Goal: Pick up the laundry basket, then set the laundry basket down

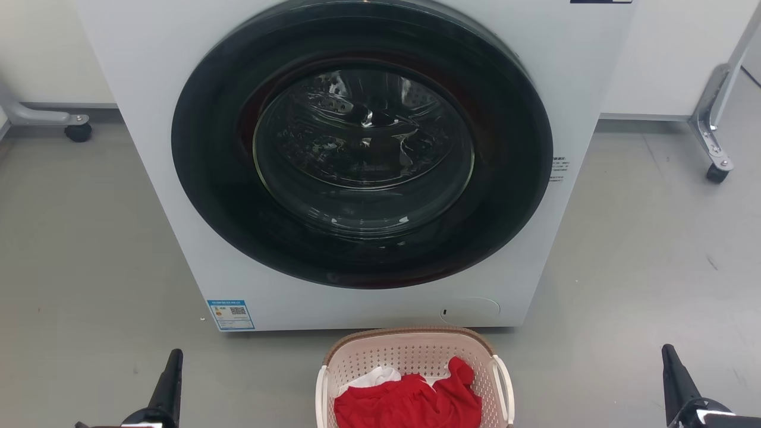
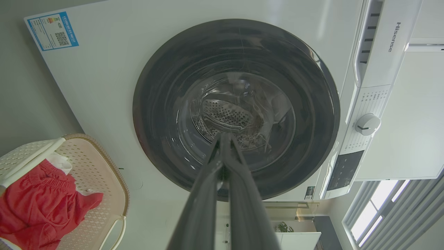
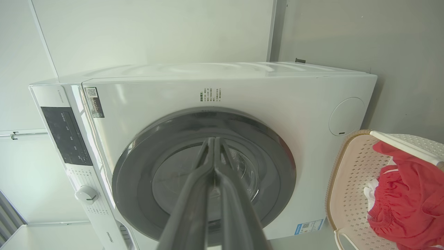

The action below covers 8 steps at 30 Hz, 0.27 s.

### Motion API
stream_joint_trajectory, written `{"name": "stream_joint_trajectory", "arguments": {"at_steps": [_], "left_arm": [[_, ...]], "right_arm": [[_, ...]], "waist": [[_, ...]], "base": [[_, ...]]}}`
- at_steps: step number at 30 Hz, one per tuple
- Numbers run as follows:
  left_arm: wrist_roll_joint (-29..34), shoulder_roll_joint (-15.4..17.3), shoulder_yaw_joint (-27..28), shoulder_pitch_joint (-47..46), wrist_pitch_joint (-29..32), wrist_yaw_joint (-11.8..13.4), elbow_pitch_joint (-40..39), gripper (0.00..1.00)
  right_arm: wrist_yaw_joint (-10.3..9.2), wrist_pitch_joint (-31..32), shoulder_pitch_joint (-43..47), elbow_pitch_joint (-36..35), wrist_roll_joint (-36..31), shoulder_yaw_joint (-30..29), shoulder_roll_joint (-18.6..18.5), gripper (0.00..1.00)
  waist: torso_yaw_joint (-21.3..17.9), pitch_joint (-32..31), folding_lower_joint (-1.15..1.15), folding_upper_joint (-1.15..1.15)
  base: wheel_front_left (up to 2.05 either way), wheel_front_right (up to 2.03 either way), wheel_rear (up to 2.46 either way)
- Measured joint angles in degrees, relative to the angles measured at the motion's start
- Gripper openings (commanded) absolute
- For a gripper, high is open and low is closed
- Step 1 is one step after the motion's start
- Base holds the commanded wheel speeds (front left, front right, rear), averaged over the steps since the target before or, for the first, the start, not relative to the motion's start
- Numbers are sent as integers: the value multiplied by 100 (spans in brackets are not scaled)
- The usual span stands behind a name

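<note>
The left gripper [image 1: 173, 364] hangs low at the near left, above the grey floor [image 1: 83, 238]. Its two dark fingers are pressed together with nothing between them, as the left wrist view shows [image 2: 223, 139]. The right gripper [image 1: 669, 356] hangs at the near right, its fingers likewise together and empty [image 3: 212, 142]. Both are well apart from the laundry basket [image 1: 410, 351], which stands on the floor between them, just in front of the washing machine [image 1: 588, 83] and a little right of its middle. The basket's brown braided rim is just beside the washer's lower front panel; I cannot tell whether they touch. Inside the basket lies a crumpled red garment [image 1: 410, 403] with a white cloth [image 1: 378, 375] partly under it at the left. The washer's round dark door [image 1: 208, 178] is closed. A blue label [image 1: 230, 314] sits at its lower left corner. The left wrist view shows a white dial [image 2: 367, 124] on the Hisense control panel.
</note>
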Motion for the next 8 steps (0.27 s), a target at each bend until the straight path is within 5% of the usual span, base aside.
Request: {"name": "stream_joint_trajectory", "arguments": {"at_steps": [8], "left_arm": [[0, 0, 0, 0, -1, 0, 0, 0]], "right_arm": [[0, 0, 0, 1, 0, 0, 0, 0]], "waist": [[0, 0, 0, 0]], "base": [[0, 0, 0]]}}
